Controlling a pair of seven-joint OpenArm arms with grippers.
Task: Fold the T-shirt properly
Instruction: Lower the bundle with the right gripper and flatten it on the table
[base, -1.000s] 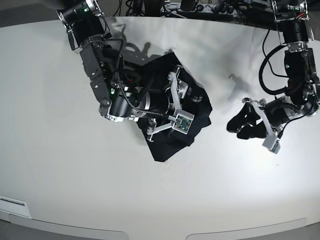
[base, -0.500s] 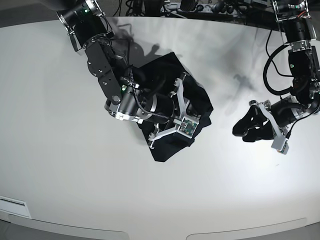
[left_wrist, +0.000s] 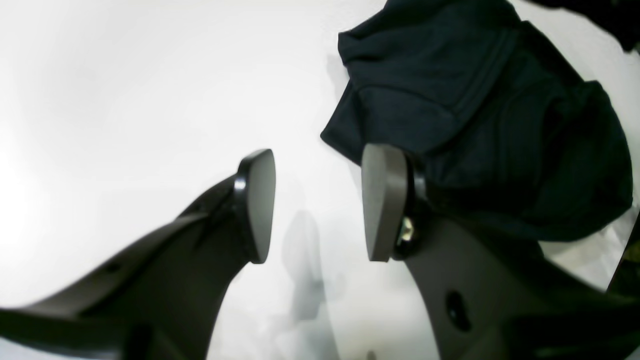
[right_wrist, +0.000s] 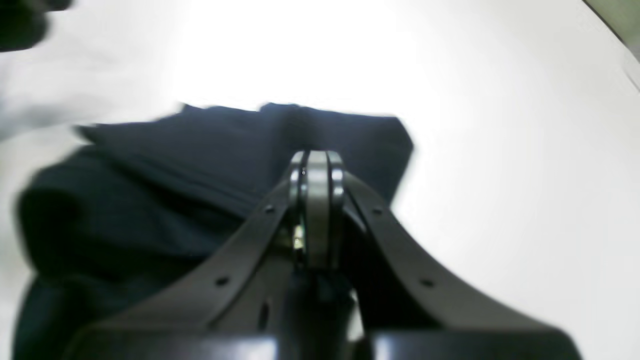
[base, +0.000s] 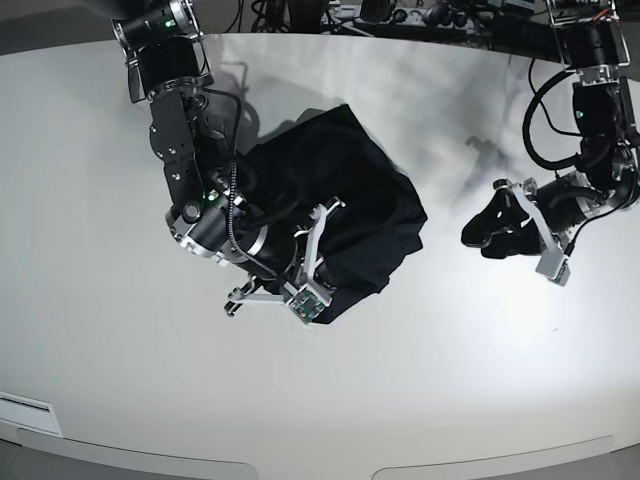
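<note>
The black T-shirt (base: 365, 185) lies bunched in a rough heap at the table's middle. It also shows in the left wrist view (left_wrist: 480, 110) and in the right wrist view (right_wrist: 165, 190). My right gripper (right_wrist: 316, 161) is shut, with its tips over the shirt's near part. I cannot see any cloth between the pads. The right arm (base: 215, 235) reaches in from the shirt's left, and its wrist covers the shirt's lower corner. My left gripper (left_wrist: 317, 205) is open and empty above bare table, just right of the shirt (base: 482, 238).
The white table (base: 450, 380) stretches all round the shirt. Cables and equipment line the far edge (base: 400, 15). The left arm's links (base: 600, 110) hang over the table's right side.
My right arm has drawn back toward the lower left, uncovering the shirt's upper left part. The left gripper has shifted slightly up and stays open.
</note>
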